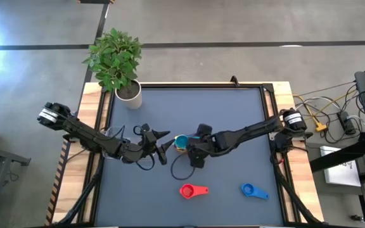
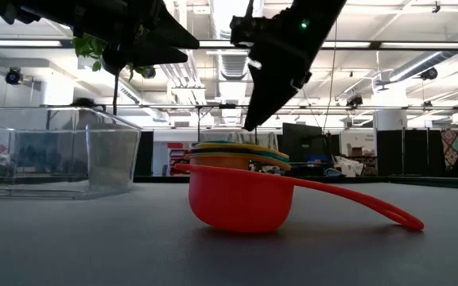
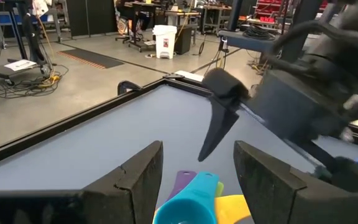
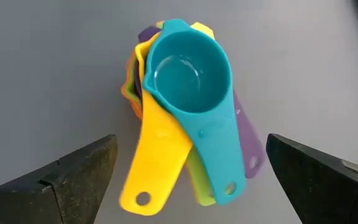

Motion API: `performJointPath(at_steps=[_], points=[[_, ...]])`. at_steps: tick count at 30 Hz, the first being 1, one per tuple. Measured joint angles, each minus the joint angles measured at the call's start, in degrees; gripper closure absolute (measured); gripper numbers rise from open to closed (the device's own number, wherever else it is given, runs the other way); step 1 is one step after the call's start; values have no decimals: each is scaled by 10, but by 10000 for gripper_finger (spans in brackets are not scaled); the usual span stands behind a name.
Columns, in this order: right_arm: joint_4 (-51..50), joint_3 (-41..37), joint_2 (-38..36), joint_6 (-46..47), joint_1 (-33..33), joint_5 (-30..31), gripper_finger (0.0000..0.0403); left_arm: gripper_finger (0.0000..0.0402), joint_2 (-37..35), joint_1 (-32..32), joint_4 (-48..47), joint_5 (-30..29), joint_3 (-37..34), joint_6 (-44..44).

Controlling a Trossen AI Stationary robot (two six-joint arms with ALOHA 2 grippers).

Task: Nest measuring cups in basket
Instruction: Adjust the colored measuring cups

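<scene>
Nested cup stack (image 4: 182, 118) sits directly under right end effector (image 4: 191, 171), fingers apart, handles pointing back btwn them. Left end effector (image 3: 197, 171) also open, hovering just beside.

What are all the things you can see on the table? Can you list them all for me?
Stacked measuring cups: five, teal on top of yellow, purple, green and orange; middle of the table.
Red measuring cup: one, red, front of the table.
Blue measuring cup: one, blue, front right.
Basket: one, clear, left side.
Plant: one, green in a white pot, back left corner.
Left tool: one, dark, open beside the stack.
Right tool: one, dark, open above the stack.
</scene>
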Motion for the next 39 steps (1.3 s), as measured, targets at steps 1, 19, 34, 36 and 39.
performJointPath(at_steps=[1,19,34,36,39], points=[[-1,-1,2,-18,6,16,3,222,0,0,0,0,0,0],[-26,-2,36,-82,19,122,3,222,0,0,-9,0,0,-4],[-41,-2,34,-160,-25,56,3,224,18,24,-10,25,0,-44],[-40,-2,34,-165,-23,55,3,231,32,40,-11,26,0,-63],[-46,-2,34,-165,-23,55,3,246,54,65,-22,40,11,-81]])
